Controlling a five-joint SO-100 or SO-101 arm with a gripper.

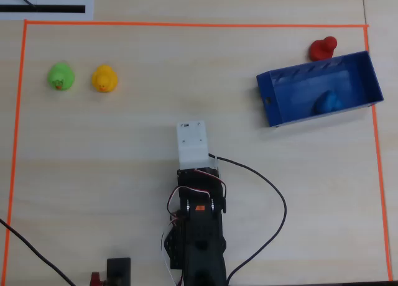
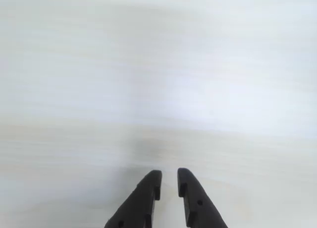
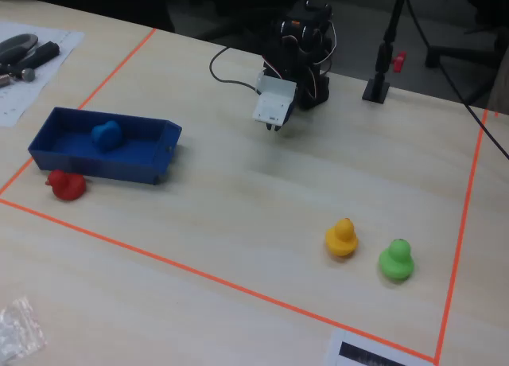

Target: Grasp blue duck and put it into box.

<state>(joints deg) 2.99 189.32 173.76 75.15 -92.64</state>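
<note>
The blue duck lies inside the blue box at the right of the overhead view. In the fixed view the duck sits in the box at the left. My gripper is far from the box, folded back near the arm's base over bare table. Its jaws stand almost together with a narrow gap and nothing between them. In the fixed view the gripper points down under the white wrist block. In the overhead view the white block hides the fingers.
A red duck stands just outside the box's far wall. A yellow duck and a green duck sit together at the far left. Orange tape frames the work area. Cables trail from the arm base.
</note>
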